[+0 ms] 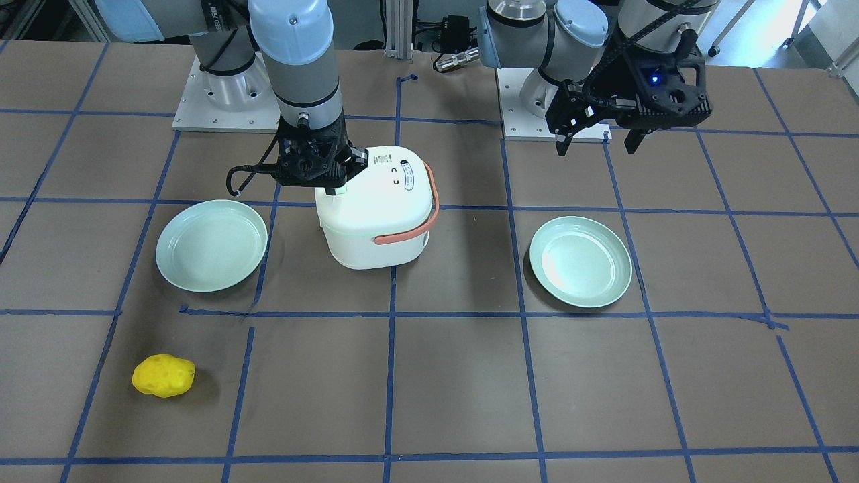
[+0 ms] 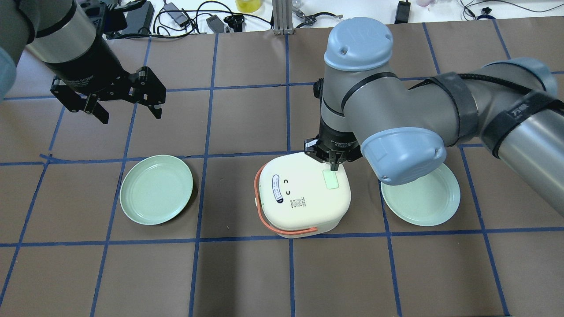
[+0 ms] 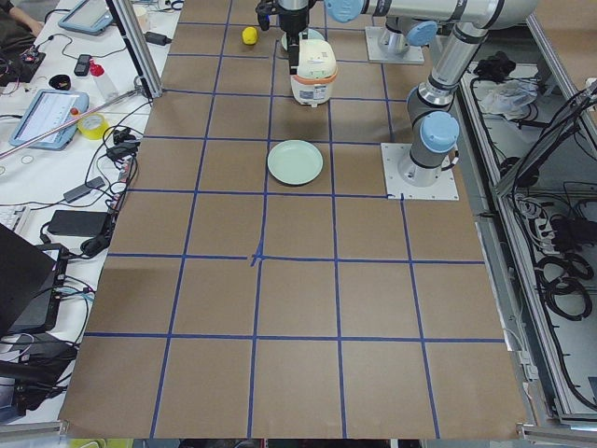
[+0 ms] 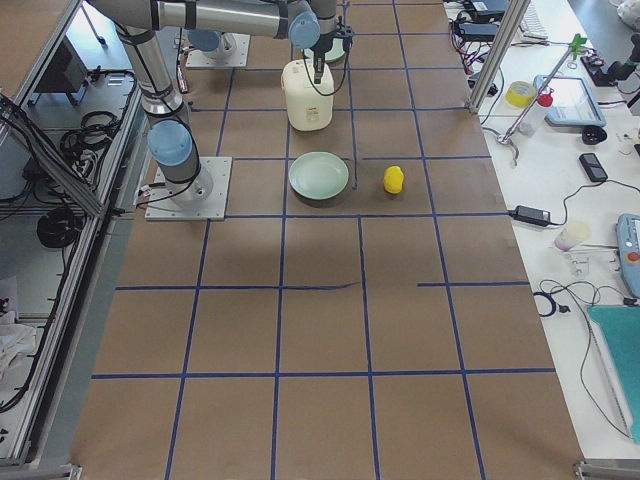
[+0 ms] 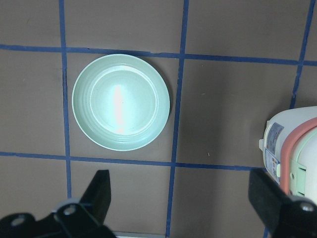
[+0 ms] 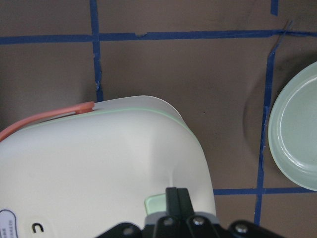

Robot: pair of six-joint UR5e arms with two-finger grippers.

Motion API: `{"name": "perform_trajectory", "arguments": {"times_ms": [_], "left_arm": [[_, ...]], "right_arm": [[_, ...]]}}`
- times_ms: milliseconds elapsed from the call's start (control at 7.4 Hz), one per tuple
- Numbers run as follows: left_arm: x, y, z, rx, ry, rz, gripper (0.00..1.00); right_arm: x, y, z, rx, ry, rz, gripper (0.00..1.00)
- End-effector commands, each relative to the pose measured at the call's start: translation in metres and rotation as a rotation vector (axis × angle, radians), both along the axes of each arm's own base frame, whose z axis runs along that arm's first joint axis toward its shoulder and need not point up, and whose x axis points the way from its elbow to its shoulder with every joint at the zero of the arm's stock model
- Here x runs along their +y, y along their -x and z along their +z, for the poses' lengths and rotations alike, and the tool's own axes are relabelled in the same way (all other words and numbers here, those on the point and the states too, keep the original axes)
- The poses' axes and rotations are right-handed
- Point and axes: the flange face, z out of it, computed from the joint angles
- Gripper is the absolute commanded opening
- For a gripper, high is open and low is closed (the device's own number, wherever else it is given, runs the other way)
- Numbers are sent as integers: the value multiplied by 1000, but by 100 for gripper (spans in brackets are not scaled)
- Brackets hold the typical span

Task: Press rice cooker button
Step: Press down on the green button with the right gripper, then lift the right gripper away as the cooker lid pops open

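Two arms, one rice cooker (image 2: 304, 193) at mid-frame overhead: which is nearer the button (image 2: 330, 179)?
— The right gripper (image 2: 333, 166), fingers closed together, tip at the pale green button's upper edge, so the press looks straight down; the left gripper (image 2: 131, 115) hangs spread open, well apart at upper left
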Motion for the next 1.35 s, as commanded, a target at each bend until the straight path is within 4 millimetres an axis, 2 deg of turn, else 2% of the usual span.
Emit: {"name": "perform_trajectory", "arguments": {"times_ms": [0,541,676,811,1081,1216], "left_arm": [[0,0,0,0,0,1,100],[0,0,0,0,0,-1,100],[0,0,0,0,0,1,100],[0,0,0,0,0,1,100],[0,0,0,0,0,1,100],[0,0,0,0,0,-1,100]], "right_arm": [[2,-2,-7,-5,-24,6,0],[5,-1,-10,-3,-37,30,1],[2,-1,0,-4,-12,28,73],[-2,0,10,-8,13,22,100],[-29,11,64,-7,92,-9,100],[-44,34,84,-4,86,-54,100]]}}
